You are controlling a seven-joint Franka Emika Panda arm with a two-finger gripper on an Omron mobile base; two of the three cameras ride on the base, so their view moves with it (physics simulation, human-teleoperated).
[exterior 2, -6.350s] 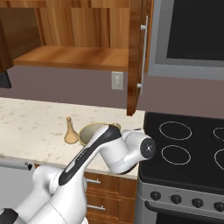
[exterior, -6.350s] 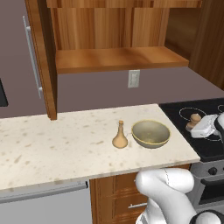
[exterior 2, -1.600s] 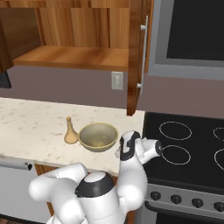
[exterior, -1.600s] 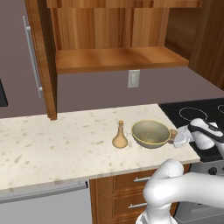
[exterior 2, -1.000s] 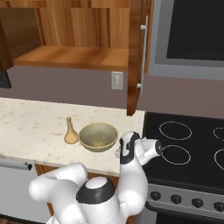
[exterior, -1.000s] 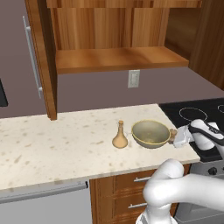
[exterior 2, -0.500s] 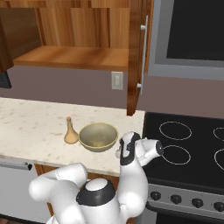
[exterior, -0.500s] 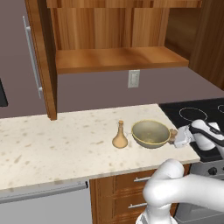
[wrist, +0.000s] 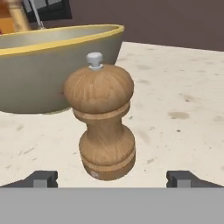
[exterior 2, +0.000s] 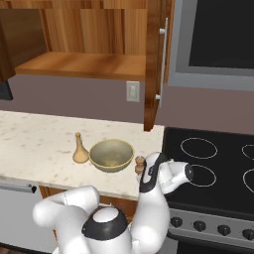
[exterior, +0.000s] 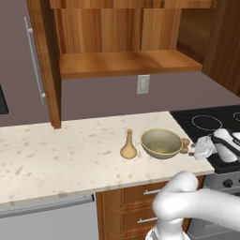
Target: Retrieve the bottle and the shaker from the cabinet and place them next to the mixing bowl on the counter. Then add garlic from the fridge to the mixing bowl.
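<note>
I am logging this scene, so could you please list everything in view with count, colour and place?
bowl: 1, olive with yellow rim, on counter near stove.
bottle: 1, tan, upright on counter, left of bowl.
shaker: 1, brown wood, upright on counter, right of bowl.
counter: 1, speckled cream.
cabinet: 1, wood, open, above counter.
outlet: 1, white, on wall.
stove: 1, black, right of counter.
end effector: 1, dark tips, open, facing shaker.
</note>
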